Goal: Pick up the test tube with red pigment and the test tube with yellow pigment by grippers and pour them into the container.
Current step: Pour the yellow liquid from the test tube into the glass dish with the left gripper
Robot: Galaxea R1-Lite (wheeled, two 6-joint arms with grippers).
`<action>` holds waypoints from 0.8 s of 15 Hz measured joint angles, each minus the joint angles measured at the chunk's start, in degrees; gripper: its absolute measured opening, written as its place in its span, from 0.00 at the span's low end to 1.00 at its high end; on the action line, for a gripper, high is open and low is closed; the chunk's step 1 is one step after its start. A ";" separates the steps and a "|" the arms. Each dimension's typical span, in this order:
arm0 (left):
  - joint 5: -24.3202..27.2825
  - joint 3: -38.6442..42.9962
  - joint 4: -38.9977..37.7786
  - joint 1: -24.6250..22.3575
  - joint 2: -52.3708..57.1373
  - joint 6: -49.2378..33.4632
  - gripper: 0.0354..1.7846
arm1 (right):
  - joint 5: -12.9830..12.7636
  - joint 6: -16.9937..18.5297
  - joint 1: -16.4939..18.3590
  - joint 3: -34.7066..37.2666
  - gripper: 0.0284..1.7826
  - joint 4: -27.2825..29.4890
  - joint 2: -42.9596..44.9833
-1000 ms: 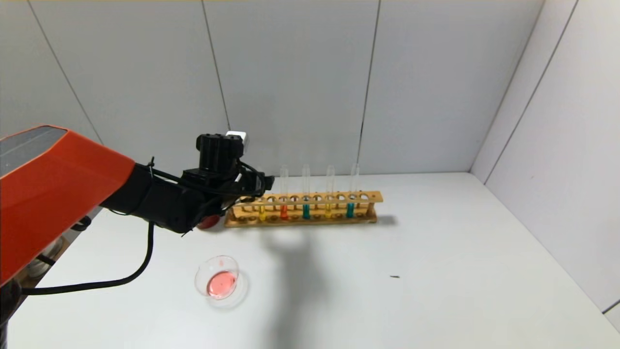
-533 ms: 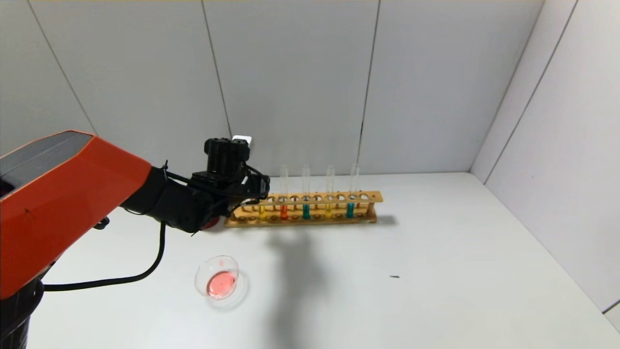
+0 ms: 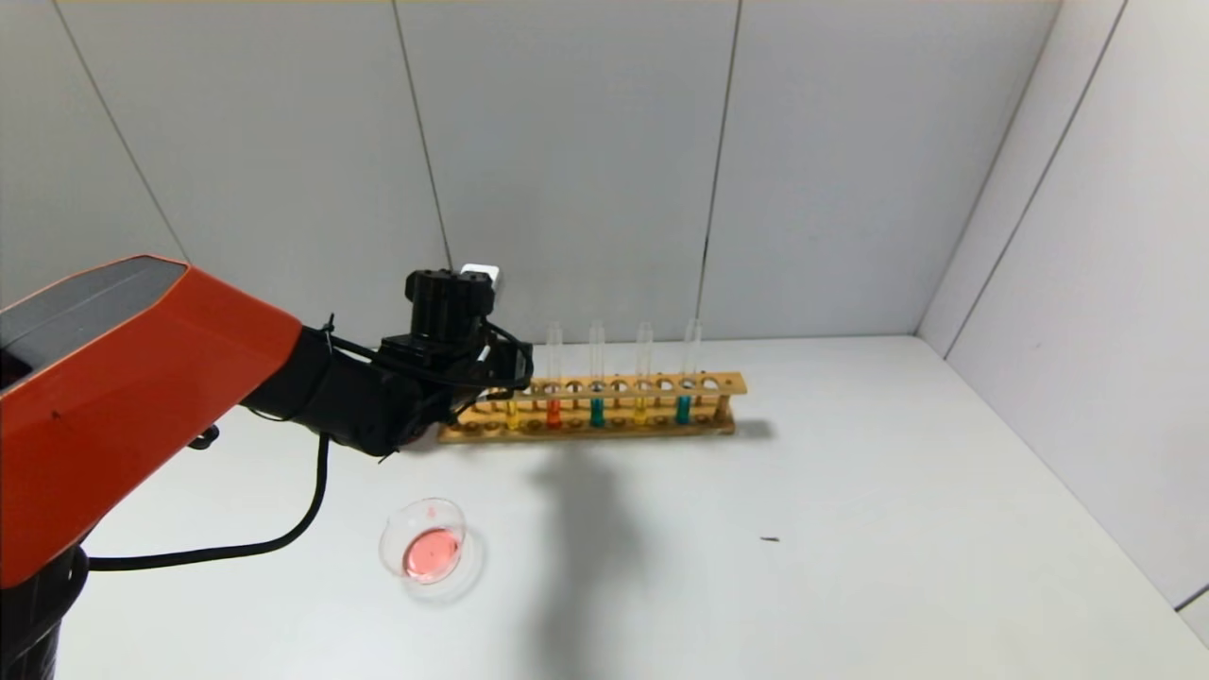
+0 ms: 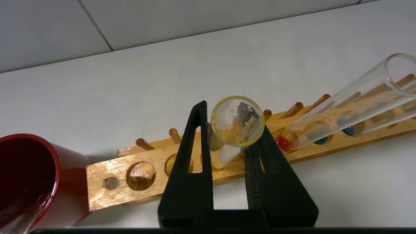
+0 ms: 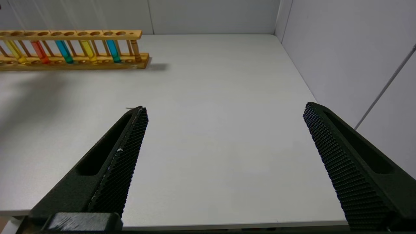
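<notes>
1. The slim clear glass test tube with yellow pigment (image 4: 236,123) stands in the long wooden rack (image 3: 590,408), in a hole near the rack's end that lies beside the dark red opaque cup (image 4: 27,182). The black two-fingered left gripper (image 4: 232,130) brackets its rim; its pointed fingers look closed against the glass, though a thin gap on one side leaves the firmness of the grip unsure.
2. To do this step well, I judge the fingers should press evenly just under the rim, then the tube should rise straight along the hole's axis until its round bottom clears the rack, so it neither tips nor drags on the wood.
3. The neighbouring slim clear test tube with red pigment (image 3: 553,413) is next along the rack and near the gripper; a sideways swing could knock it.
4. The low round clear glass container (image 3: 433,550) sits on the white table (image 3: 850,529) in front of the rack's cup end, well apart from it, already holding a little pink-red liquid.
5. The black right gripper (image 5: 224,112) hovers over bare table far from the rack's other end, its fingers spread wide and empty.
6. Counted: five tubes in the rack (two yellow, one red, two teal), one rack, one container, one cup.
</notes>
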State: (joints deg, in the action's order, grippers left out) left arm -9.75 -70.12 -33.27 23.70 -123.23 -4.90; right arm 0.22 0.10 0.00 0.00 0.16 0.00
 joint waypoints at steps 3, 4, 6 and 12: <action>-0.72 0.02 0.11 0.26 1.54 0.37 0.16 | 0.02 0.00 0.00 0.00 0.98 0.00 0.00; -1.05 -0.28 0.30 0.30 2.47 0.63 0.16 | 0.00 0.00 0.00 0.00 0.98 0.02 0.00; -1.18 -1.71 0.85 0.30 4.88 2.01 0.16 | 0.02 0.00 0.00 0.00 0.98 0.00 0.00; -1.16 -5.45 5.51 0.30 13.04 8.97 0.16 | 0.00 0.00 0.00 0.00 0.98 0.00 0.00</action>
State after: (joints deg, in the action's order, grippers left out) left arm -10.91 -75.57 -27.76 24.00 -110.19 4.07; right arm 0.22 0.10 0.00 0.00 0.16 0.00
